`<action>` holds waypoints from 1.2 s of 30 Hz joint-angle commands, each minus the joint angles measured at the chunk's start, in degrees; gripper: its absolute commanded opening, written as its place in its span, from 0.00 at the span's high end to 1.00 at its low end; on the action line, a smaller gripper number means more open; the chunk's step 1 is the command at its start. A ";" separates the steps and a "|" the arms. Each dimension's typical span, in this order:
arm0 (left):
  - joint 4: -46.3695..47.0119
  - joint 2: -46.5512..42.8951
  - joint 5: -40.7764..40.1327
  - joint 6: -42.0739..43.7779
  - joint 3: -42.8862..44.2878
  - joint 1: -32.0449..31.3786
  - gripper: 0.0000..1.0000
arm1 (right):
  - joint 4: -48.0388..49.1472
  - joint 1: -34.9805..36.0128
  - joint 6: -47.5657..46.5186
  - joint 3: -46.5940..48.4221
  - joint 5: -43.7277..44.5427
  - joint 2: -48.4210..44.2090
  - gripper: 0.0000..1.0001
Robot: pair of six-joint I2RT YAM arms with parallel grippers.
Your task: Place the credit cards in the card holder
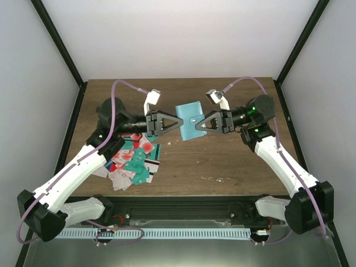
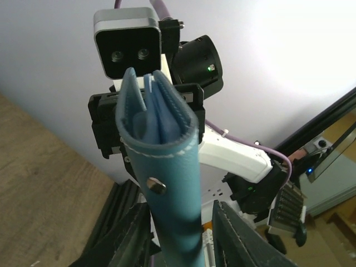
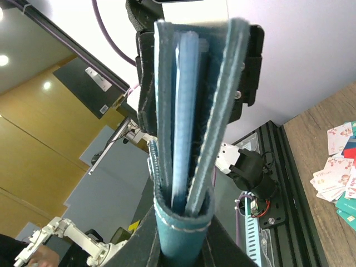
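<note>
The teal card holder (image 1: 189, 121) hangs folded in the air over the middle of the table, between my two grippers. My right gripper (image 1: 198, 125) is shut on its right end; in the right wrist view both fingers press the open edge (image 3: 183, 222) of the card holder (image 3: 189, 111). My left gripper (image 1: 179, 123) straddles its left end. In the left wrist view the card holder (image 2: 169, 167) stands between the left gripper's (image 2: 181, 208) fingers, with a gap showing at the right finger (image 2: 233, 233). The credit cards (image 1: 133, 161) lie in a loose pile on the table under my left arm, also visible as cards (image 3: 336, 167) in the right wrist view.
The brown table (image 1: 233, 161) is boxed in by black frame posts and white walls. A black rail (image 1: 183, 211) runs along the near edge between the arm bases. The right arm's wrist camera (image 2: 128, 41) faces the left one closely.
</note>
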 commanded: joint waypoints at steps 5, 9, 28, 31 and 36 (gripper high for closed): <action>7.31 2.19 -1.05 -1.21 -0.65 -2.24 0.78 | 5.81 2.05 3.01 2.53 -1.22 0.61 0.99; 8.63 3.50 -1.73 -1.91 -0.37 -2.85 0.96 | 1.61 2.10 -0.14 3.25 -1.24 0.79 0.78; -26.32 5.20 -22.29 14.42 11.19 -2.68 0.96 | -76.40 2.25 -50.95 22.21 46.44 -2.64 0.00; -27.15 5.55 -22.31 14.61 11.54 -2.76 0.96 | -77.86 3.83 -51.94 23.72 47.58 -1.73 0.01; -29.23 6.24 -23.24 15.08 12.58 -2.72 0.96 | -78.26 7.22 -51.98 25.99 49.48 -0.19 0.04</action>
